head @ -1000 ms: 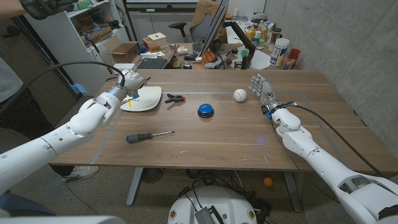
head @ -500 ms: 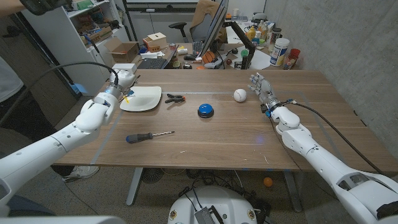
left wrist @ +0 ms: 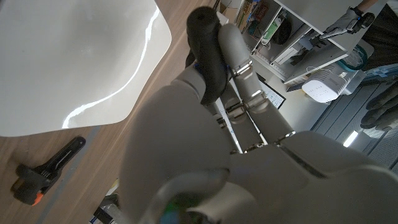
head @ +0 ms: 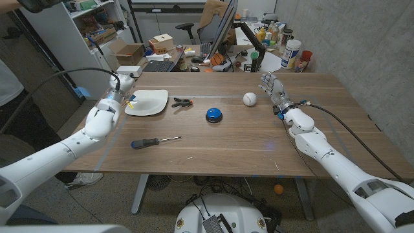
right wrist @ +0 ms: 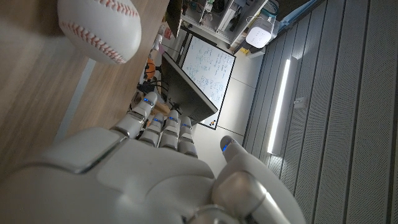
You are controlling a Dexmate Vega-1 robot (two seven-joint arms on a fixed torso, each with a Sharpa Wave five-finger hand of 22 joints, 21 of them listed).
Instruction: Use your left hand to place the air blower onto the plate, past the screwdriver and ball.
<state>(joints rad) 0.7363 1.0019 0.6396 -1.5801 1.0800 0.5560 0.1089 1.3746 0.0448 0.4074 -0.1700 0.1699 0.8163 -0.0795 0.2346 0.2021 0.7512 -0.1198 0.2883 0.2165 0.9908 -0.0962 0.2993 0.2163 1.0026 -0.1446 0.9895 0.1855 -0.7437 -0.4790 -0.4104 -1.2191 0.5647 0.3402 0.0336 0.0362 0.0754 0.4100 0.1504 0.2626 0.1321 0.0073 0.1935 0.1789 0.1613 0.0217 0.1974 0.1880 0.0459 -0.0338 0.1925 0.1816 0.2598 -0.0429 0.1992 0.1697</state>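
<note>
My left arm reached in from the near left corner, stretched long across the table (head: 226, 152) toward its far left side. The left hand (head: 123, 85) hung just off the plate's (head: 152, 103) left edge, beside the plate rather than over it. In the left wrist view the fingers were curled round a black, rounded part of the air blower (left wrist: 205, 50), so the blower was in the hand's hold, up off the wood, with the white plate close alongside. In the head view I could make out only a small yellow and blue bit under that hand; I could not tell how much of the blower stuck out.

Nearer to me, the screwdriver (head: 155, 141) lay flat on the table, its blue handle to the left and its shaft pointing right, well apart from the plate. Just right of the plate sat a small black clamp (head: 183, 102), and right of that a blue round button (head: 214, 115).

Further right, the ball (head: 250, 98), a white baseball, rested on the wood. Near it, my right hand (head: 272, 90) stood with its fingers raised and apart, gripping nothing and not touching the ball. The right forearm ran back toward the near right corner.
</note>
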